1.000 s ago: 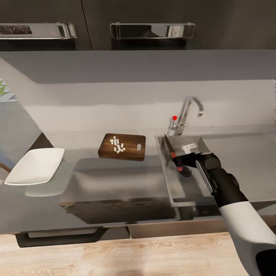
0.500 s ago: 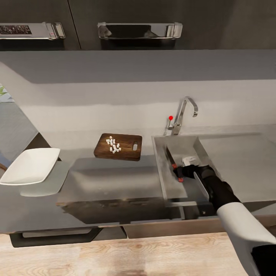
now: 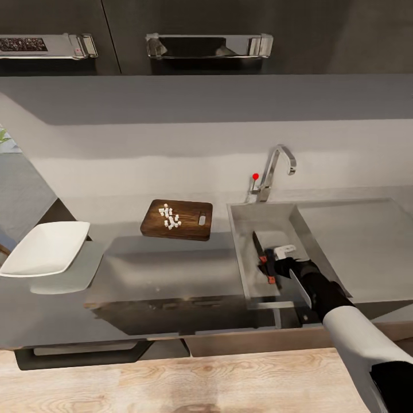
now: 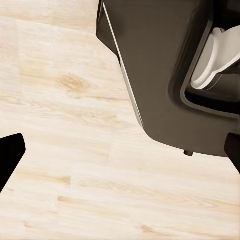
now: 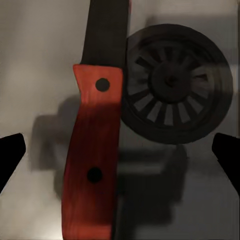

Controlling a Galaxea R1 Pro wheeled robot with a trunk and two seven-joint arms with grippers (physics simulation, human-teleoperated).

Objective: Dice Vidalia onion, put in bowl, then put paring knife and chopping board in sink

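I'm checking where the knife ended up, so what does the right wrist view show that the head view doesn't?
Right wrist view: a close look at the knife, with a red handle bearing two dark rivets, lying beside the round drain, and the right gripper's fingertips spread wide to either side.

Head view: the board with white onion pieces, the bowl, the tap and the countertop.

Both: the knife in the sink.

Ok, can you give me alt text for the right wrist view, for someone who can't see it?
A knife with a red handle and dark blade lies flat on the steel floor of the sink, right beside the round dark drain. The two dark fingertips of the right gripper sit wide apart at the frame's edges, holding nothing.
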